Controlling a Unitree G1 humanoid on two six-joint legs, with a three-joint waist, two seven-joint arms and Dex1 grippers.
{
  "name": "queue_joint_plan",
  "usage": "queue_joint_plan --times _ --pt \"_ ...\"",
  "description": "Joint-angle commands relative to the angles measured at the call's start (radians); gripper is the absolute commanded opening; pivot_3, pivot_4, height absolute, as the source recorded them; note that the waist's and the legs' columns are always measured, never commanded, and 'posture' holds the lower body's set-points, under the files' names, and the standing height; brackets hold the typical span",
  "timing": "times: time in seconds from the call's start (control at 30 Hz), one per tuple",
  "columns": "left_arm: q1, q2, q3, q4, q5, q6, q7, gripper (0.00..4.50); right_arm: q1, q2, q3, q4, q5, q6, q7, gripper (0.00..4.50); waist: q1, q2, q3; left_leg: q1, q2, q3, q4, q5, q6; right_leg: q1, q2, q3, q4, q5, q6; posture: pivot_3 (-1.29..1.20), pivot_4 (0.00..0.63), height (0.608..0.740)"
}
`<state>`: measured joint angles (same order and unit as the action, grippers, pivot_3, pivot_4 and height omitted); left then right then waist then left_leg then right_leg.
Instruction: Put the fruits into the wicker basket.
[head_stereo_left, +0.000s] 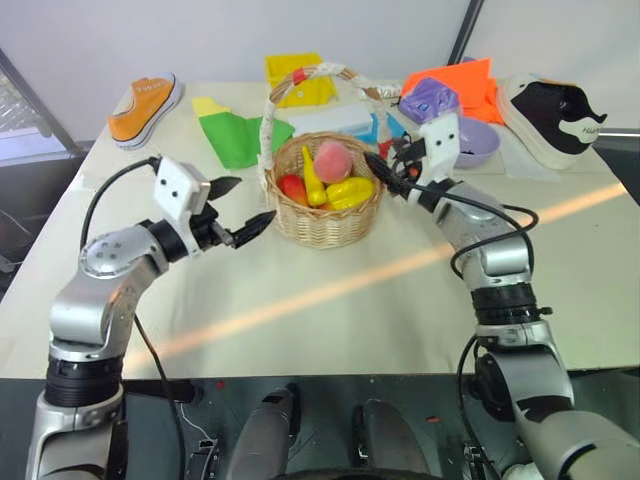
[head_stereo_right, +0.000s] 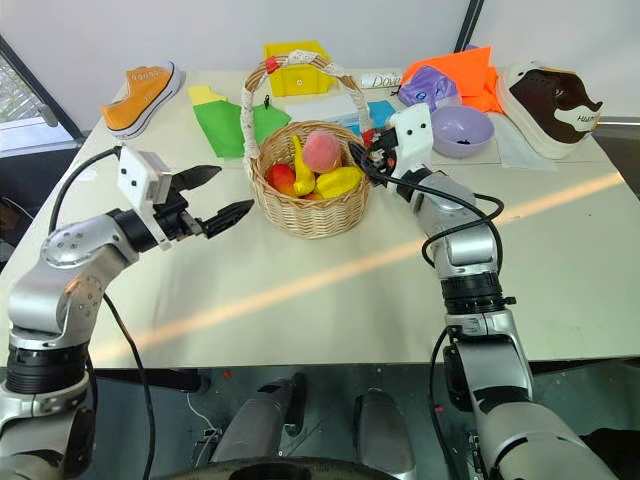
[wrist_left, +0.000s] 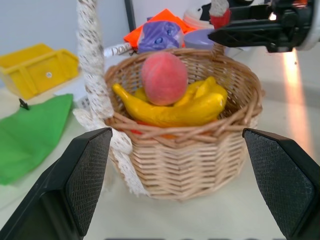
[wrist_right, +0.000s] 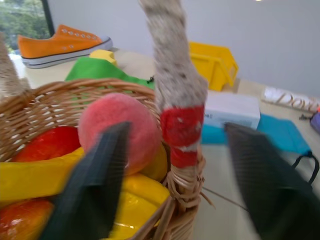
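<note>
1. Your left gripper (head_stereo_left: 240, 212) stands wide and empty, the wicker basket (head_stereo_left: 325, 215) just ahead of its fingertips.
2. Your right gripper (wrist_right: 170, 185) straddles the handle base, jaws apart, holding nothing as far as the blur shows.
3. The fruits (wrist_left: 165, 78) look already in; next, close your right gripper on the handle.

Leaving open tabletop (head_stereo_left: 330, 300) in front of the wicker basket (head_stereo_left: 325, 215), wide enough for either arm. Blocking the basket mouth across its middle with the tall arched handle (head_stereo_left: 300, 85); filling the basket almost to the rim with fruits (head_stereo_left: 335, 180). Straddling the handle's base with the right claw (wrist_right: 172, 165). Crowding the far side with a lilac bowl (head_stereo_left: 478, 140), orange sneaker (head_stereo_left: 147, 108) and green cloth (head_stereo_left: 235, 135).
</note>
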<state>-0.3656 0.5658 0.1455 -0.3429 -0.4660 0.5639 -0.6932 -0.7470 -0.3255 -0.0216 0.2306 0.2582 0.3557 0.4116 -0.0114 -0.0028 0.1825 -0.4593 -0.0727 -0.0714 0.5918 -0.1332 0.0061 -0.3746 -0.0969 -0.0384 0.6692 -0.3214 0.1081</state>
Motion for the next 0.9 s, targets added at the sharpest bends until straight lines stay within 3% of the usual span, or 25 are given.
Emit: queue_joint_plan --times 0.03,0.1,0.3,0.4,0.57,0.8,0.9 --pt "-0.004 -0.009 0.022 -0.068 -0.042 -0.016 0.005 4.50 -0.024 0.009 -0.052 -0.021 0.007 -0.037 -0.024 1.00 0.000 0.000 0.000 0.000 0.000 0.000 0.000 0.000 0.000 0.000 0.000 0.000 0.000 0.000 0.000 0.00 0.150 0.740" --pt "-0.003 -0.008 0.018 -0.072 -0.044 -0.016 0.007 4.50 -0.016 0.010 -0.065 -0.037 0.009 -0.048 -0.033 0.04 -0.001 0.000 0.000 0.000 0.000 0.000 0.000 0.000 0.000 0.000 0.000 0.000 0.000 0.000 0.000 0.00 0.150 0.740" --pt "-0.039 -0.016 -0.017 -0.053 -0.047 -0.021 -0.004 4.50 0.057 -0.072 -0.180 -0.179 0.044 -0.049 -0.039 0.04 0.005 0.001 0.000 0.000 -0.001 0.000 0.000 0.000 0.000 -0.001 0.000 0.000 0.001 0.000 0.000 0.00 0.150 0.740" --pt "-0.065 -0.035 -0.062 -0.034 -0.036 -0.029 -0.014 4.50 0.118 -0.186 -0.311 -0.205 0.030 -0.050 -0.074 0.04 0.014 0.001 0.000 0.000 -0.001 0.001 0.000 0.000 0.000 -0.001 0.000 0.001 0.000 0.000 0.000 0.00 0.150 0.740" --pt "-0.103 -0.075 -0.101 -0.014 -0.047 -0.039 -0.024 4.50 0.218 -0.311 -0.433 -0.165 0.018 -0.070 -0.089 0.04 0.024 0.001 0.000 0.000 -0.001 0.003 0.000 -0.001 0.001 0.000 0.000 0.002 -0.001 0.000 0.000 0.00 0.150 0.740" --pt "-0.129 -0.113 -0.129 0.005 -0.043 -0.047 -0.034 4.50 0.244 -0.362 -0.501 -0.036 0.001 -0.086 -0.149 0.04 -0.006 0.002 0.000 0.004 0.002 0.009 -0.001 -0.001 0.002 0.000 -0.001 0.007 0.001 0.000 0.000 0.00 0.150 0.740" --pt "-0.127 -0.116 -0.131 0.012 -0.039 -0.051 -0.034 4.50 0.267 -0.377 -0.520 -0.013 -0.003 -0.093 -0.154 1.39 -0.001 0.002 0.000 0.005 0.002 0.010 -0.001 -0.001 0.002 0.001 0.000 0.007 0.002 0.000 0.000 0.00 0.150 0.740"
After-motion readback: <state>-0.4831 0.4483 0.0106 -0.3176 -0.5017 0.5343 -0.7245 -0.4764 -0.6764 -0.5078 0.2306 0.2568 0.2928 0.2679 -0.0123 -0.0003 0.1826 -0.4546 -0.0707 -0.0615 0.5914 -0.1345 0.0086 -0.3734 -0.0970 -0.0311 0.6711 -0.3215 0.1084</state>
